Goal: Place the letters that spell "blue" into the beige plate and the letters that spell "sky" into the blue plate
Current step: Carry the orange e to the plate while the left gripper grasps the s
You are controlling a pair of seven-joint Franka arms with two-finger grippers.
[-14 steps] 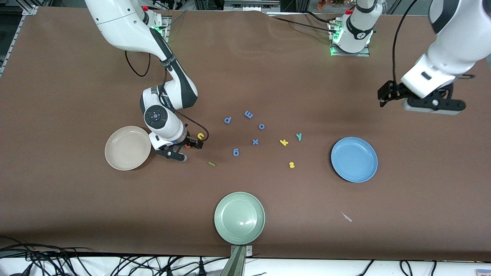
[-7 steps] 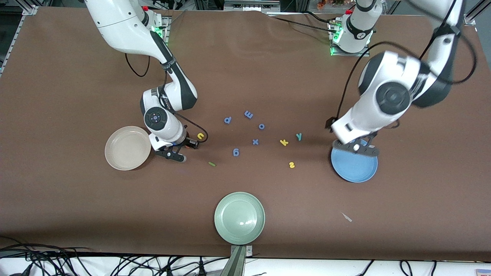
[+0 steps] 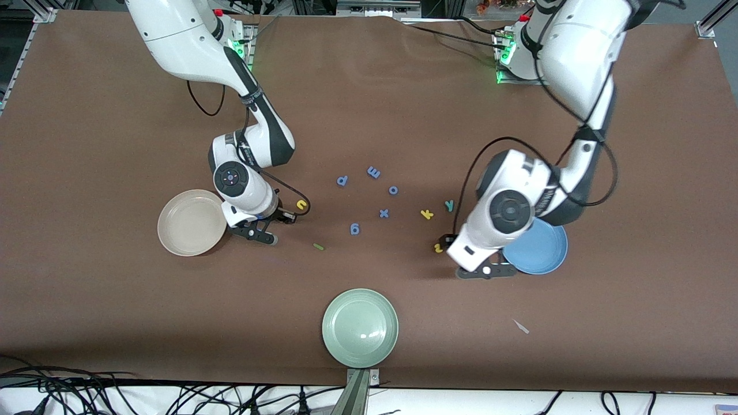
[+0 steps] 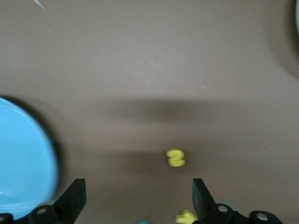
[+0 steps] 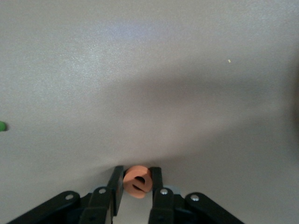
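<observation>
My right gripper (image 5: 137, 181) is low at the table, shut on the orange e (image 5: 137, 183), between the beige plate (image 3: 173, 237) and the yellow u (image 3: 301, 204). The green l (image 3: 318, 246) lies nearer the front camera. My left gripper (image 4: 138, 201) hangs open over the table beside the blue plate (image 3: 548, 259), with nothing between its fingers. The yellow s (image 4: 175, 157) lies just ahead of it, and the yellow k (image 3: 426, 214) and teal y (image 3: 449, 204) lie farther from the front camera. In the front view the left hand (image 3: 464, 256) covers part of the blue plate.
Several blue-purple letters (image 3: 383, 213) lie scattered mid-table between the two groups. A pale green plate (image 3: 360, 300) stands near the front edge. A small pale scrap (image 3: 521, 327) lies nearer the front camera than the blue plate.
The left arm swung in from its end of the table, passed over the blue plate and came down beside the yellow s. The right gripper closed on the orange e.
</observation>
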